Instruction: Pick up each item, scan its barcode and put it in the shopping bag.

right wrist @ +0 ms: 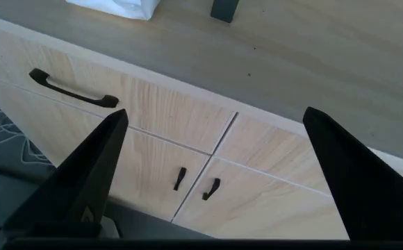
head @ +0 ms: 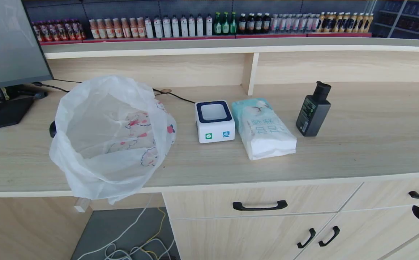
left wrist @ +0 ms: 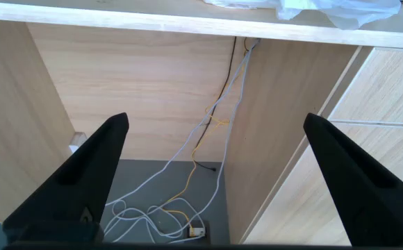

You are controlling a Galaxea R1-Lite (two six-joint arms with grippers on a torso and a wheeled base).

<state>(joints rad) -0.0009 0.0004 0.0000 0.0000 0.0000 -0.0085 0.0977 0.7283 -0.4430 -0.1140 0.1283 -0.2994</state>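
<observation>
Head view: the open shopping bag stands on the counter's left. The scanner sits mid-counter, the tissue pack just right of it, and the dark bottle upright farther right.
Left wrist view: the left gripper is spread wide below the counter.
Right wrist view: the right gripper is spread wide before the drawers.

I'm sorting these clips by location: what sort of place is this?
Most likely a shop checkout counter. Rows of bottled drinks line the shelf behind, a small payment scanner box sits on the wooden counter, and a plastic shopping bag stands open beside it.
</observation>
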